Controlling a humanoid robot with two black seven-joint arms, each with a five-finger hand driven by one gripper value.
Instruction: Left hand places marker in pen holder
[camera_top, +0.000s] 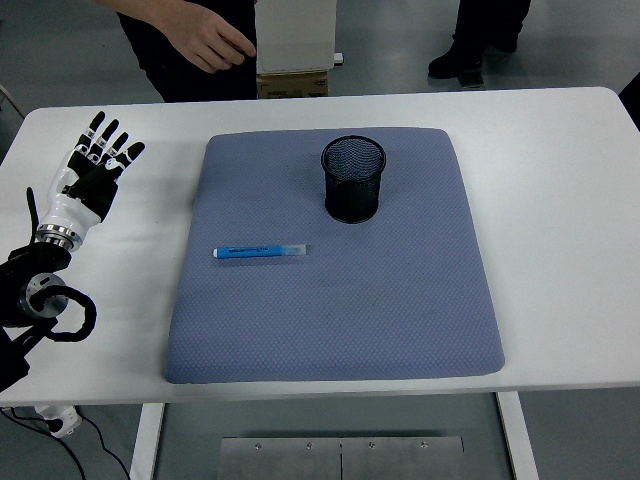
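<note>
On the white table (560, 200), a blue-grey mat (330, 300) is laid at centre. Marker (260, 251), blue w/ clear cap end, is seen lying flat on mat's left half, approx. horizontal. Black mesh pen holder (353, 179) stands upright nr mat's far edge, apart from marker. Left hand (92, 175) is held over table's left side, off the mat, fingers (112, 145) extended and spread, nothing grasped. A person's hand (212, 40) is visible at top.
</note>
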